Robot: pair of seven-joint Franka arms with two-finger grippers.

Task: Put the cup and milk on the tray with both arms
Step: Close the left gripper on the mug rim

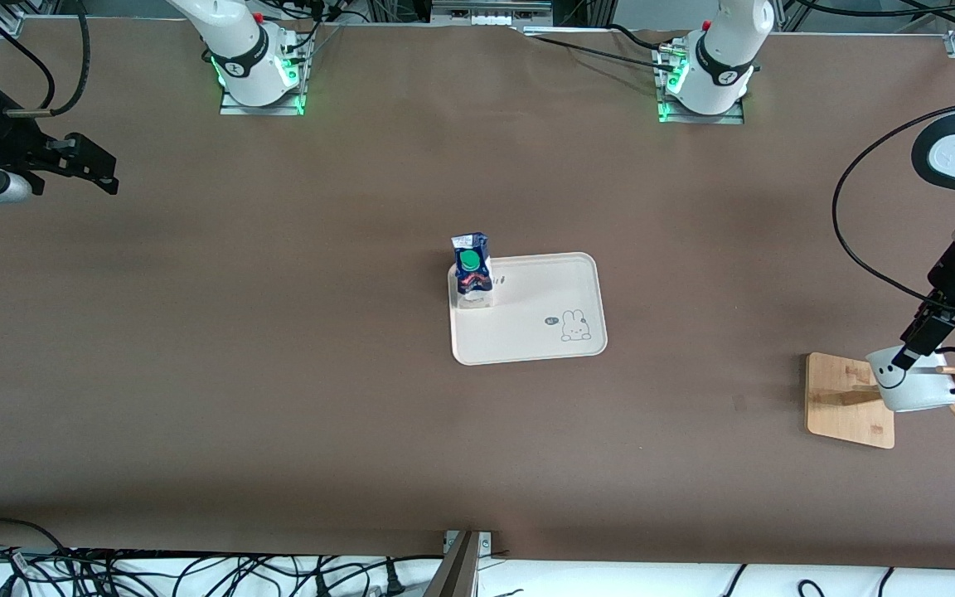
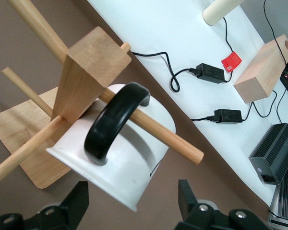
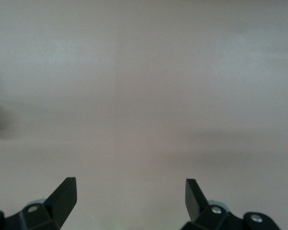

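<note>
The white cup with a smiley face hangs by its black handle on a peg of the wooden rack at the left arm's end of the table. My left gripper is at the cup's rim, open, one finger on each side of the cup with gaps showing; it appears as left gripper in its wrist view. The milk stands upright on a corner of the cream tray at mid-table. My right gripper waits open and empty over the right arm's end, seen as right gripper.
The rack's post and pegs stick out around the cup. Past the table's edge by the rack lie power bricks, cables and a wooden block. More cables run along the table's front edge.
</note>
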